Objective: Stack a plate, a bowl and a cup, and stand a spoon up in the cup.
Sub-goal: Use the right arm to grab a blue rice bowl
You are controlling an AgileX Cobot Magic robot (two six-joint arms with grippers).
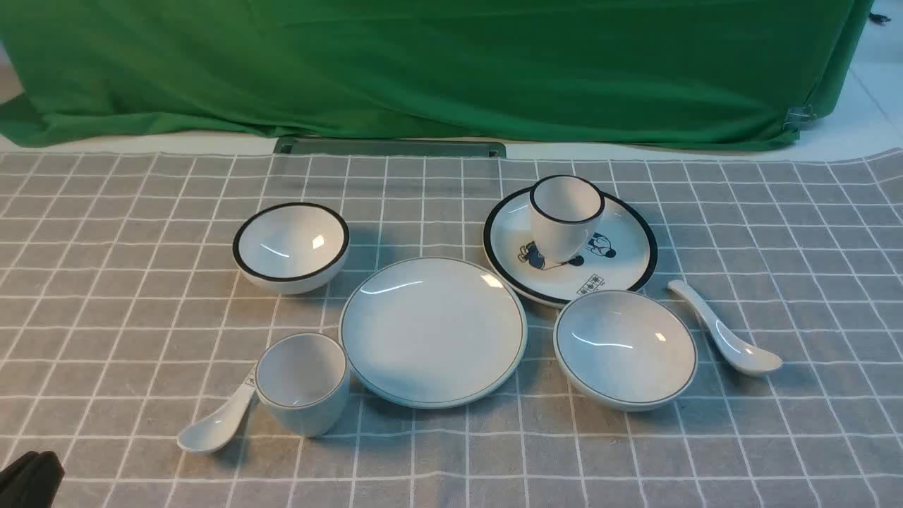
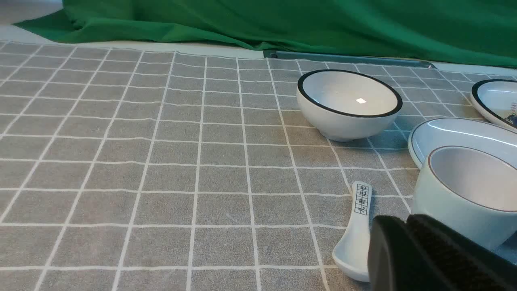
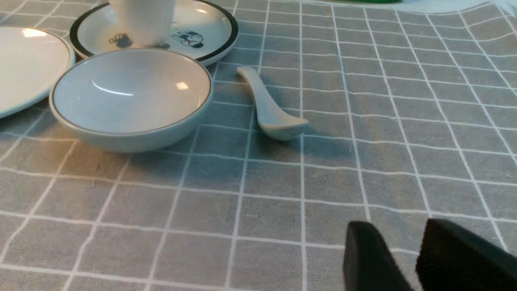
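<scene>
On the grey checked bench (image 1: 106,317): two sets of white tableware laid out before a green cloth (image 1: 423,63).
Plate (image 1: 432,331): flat at the centre, thin dark rim line.
Bowl (image 1: 625,349): upright, just right of the plate.
Cup (image 1: 302,381): upright, just beside the plate's near-left edge.
Spoon (image 1: 726,339): lying right of the bowl, apart from it.
Other ware: black-rimmed bowl (image 1: 291,247) at far left; black-rimmed cup (image 1: 564,215) standing on the cartoon plate (image 1: 621,261); printed spoon (image 1: 215,423) just left of the cup.
Left end effector (image 2: 404,230): clenched, empty, raised, left of the printed spoon.
Right end effector (image 3: 398,230): released, nothing between its fingers, over bare cloth, well short of the spoon.
</scene>
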